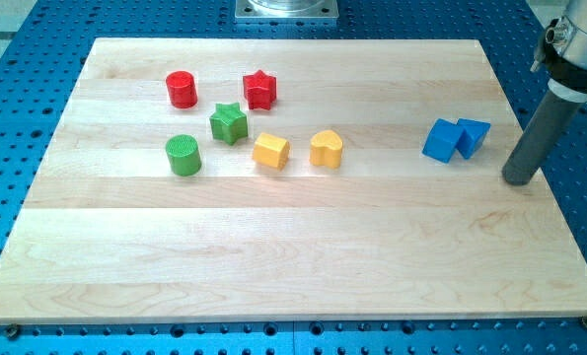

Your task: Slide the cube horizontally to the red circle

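Note:
A blue cube [440,140] sits at the view's right on the wooden board, touching a second blue block [473,137], wedge-like, on its right. The red circle, a red cylinder [182,89], stands at the upper left. My tip [517,180] rests on the board near the right edge, to the right of and slightly below the two blue blocks, apart from them.
A red star [259,89], a green star [228,123], a green cylinder [183,155], a yellow hexagon-like block [270,151] and a yellow heart [326,149] cluster at left centre. The board's [293,256] right edge runs just beside my tip.

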Motion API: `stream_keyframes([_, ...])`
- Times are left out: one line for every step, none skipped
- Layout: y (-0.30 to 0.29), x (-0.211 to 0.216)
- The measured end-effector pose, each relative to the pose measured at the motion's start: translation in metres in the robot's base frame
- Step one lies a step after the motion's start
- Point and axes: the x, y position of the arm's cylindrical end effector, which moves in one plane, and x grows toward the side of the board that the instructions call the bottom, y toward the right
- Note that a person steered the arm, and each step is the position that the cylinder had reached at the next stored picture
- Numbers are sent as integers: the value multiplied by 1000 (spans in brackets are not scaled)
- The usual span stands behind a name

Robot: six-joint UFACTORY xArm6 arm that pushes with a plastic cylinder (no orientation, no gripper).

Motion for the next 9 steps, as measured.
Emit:
stream_keyframes([-15,0])
stream_keyframes([-15,0])
stream_keyframes([-18,0])
stream_keyframes([-46,-11])
stream_keyframes([-61,-12])
stream_keyframes([-125,-4])
stream_keyframes([-146,-42])
stream_keyframes([-97,-82])
stream_keyframes([-57,-64])
